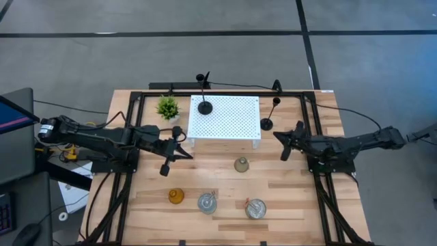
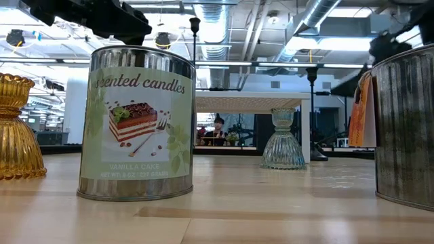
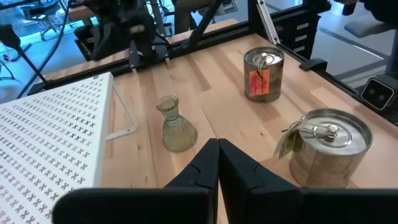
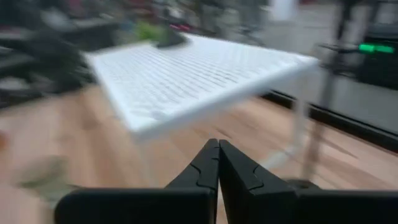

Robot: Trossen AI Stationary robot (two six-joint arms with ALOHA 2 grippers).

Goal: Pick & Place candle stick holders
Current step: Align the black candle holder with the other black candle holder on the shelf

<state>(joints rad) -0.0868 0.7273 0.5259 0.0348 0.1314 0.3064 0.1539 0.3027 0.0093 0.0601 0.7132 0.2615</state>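
Observation:
One black stick (image 1: 204, 106) stands on the white perforated stand (image 1: 225, 117). The other black stick (image 1: 267, 123) stands on the table by the stand's right edge. The greyish-olive bell-shaped holder (image 1: 241, 165) (image 3: 176, 124), the amber holder (image 1: 176, 197) and two metal-looking candle tins (image 1: 207, 202) (image 1: 255, 208) stand on the table's near half. My left gripper (image 1: 189, 154) (image 3: 217, 149) is shut and empty, left of the bell-shaped holder. My right gripper (image 1: 276, 135) (image 4: 217, 149) is shut and empty, just right of the table's black stick.
A small green potted plant (image 1: 167, 107) stands at the stand's far left corner. Black frame rails (image 1: 130, 137) (image 1: 315, 137) run along both sides of the table. In the low view the labelled tin (image 2: 133, 122) and the second tin (image 2: 407, 129) stand close in front.

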